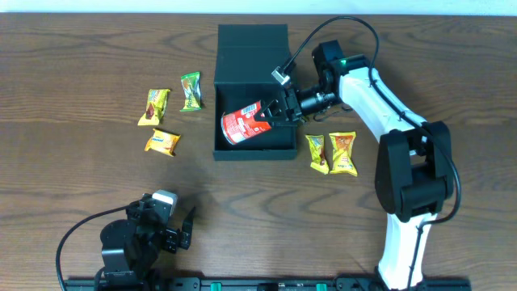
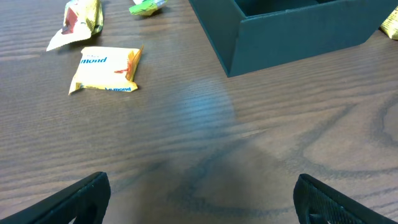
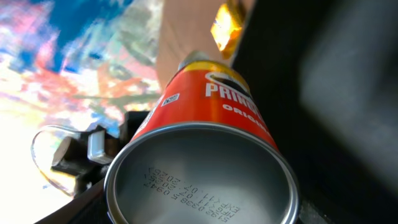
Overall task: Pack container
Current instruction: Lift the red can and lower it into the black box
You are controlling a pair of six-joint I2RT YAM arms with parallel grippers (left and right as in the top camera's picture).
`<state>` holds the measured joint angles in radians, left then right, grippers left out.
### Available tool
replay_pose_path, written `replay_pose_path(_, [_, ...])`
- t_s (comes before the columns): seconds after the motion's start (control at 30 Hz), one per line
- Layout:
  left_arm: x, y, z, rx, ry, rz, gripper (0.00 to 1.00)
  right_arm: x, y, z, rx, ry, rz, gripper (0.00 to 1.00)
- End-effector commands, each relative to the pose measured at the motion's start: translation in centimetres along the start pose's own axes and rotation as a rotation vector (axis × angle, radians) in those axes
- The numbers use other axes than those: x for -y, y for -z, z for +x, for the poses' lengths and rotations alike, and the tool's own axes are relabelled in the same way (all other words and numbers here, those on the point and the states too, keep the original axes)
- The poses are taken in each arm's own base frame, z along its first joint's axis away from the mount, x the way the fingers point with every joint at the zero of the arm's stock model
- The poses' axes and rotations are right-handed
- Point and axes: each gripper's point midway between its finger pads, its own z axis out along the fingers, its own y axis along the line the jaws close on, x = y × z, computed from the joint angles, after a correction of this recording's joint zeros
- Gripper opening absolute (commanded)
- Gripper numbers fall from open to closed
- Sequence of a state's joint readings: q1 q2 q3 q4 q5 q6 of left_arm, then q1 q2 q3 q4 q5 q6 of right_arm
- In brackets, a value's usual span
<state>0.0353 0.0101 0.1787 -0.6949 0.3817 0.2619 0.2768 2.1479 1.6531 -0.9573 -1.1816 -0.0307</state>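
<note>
The container (image 1: pixel 254 151) is sitting open in the upper middle of the overhead frame, its lid (image 1: pixel 252 44) folded back toward the top edge. The right hand (image 1: pixel 273 113) is hanging over the box's right side and gripping a red can (image 1: pixel 242 125) by its end. The can is lying slanted over the open interior, and in the right wrist view its metal base is filling the lower frame. Whether it is touching the box floor is hard to say. The left hand (image 2: pixel 200 202) is sitting at the overhead frame's lower left, fingers wide apart over bare desk (image 2: pixel 249 143), holding nothing. A green packet (image 1: pixel 191 90), a yellow packet (image 1: pixel 155 106) and an orange packet (image 1: pixel 161 141) are lying left of the container. Two more are lying just beside its lower right corner.
</note>
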Motion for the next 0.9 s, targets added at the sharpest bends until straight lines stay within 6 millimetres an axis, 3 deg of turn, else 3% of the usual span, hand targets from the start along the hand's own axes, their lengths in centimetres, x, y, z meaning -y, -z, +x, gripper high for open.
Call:
replay_pose_path(0.0, [0.1,-0.1,0.2,-0.001,0.003,0.007,0.95,0.0,-1.0,-0.1,-0.006,-0.081,0.030,0.21])
replay_pose_path(0.23, [0.1,-0.1,0.2,-0.001,0.003,0.007,0.96,1.0,-1.8,-1.5,0.034,-0.140,0.111,0.25])
replay_pose_path(0.6, [0.1,-0.1,0.2,-0.001,0.003,0.007,0.95,1.6,-3.3,-0.7,0.019,-0.257,0.166,0.33])
replay_pose_path(0.63, [0.1,-0.1,0.2,-0.001,0.003,0.007,0.95,1.6,-3.4,-0.5,0.011,-0.266,0.171,0.35])
replay_pose_path(0.7, [0.1,-0.1,0.2,-0.001,0.003,0.007,0.95,1.6,-3.6,0.0,-0.001,-0.285,0.178,0.60])
replay_pose_path(0.87, [0.1,-0.1,0.2,-0.001,0.003,0.007,0.96,1.7,-3.6,0.6,-0.018,-0.318,0.183,0.72])
